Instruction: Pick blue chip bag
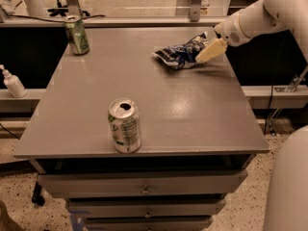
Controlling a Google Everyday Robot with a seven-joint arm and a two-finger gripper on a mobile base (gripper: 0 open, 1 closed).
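The blue chip bag (179, 54) is a crumpled dark-blue foil bag with white patches, lying flat at the far right of the grey table (192, 114). My gripper (210, 51) reaches in from the upper right on a white arm. Its cream-coloured fingers are low over the table at the bag's right end, touching or overlapping its edge. Part of the bag's right end is hidden behind the fingers.
A silver-green soda can (124, 125) stands near the table's front edge, left of centre. A green can (77, 34) stands at the far left corner. A white pump bottle (13, 83) sits on a lower shelf to the left. Drawers are below the tabletop.
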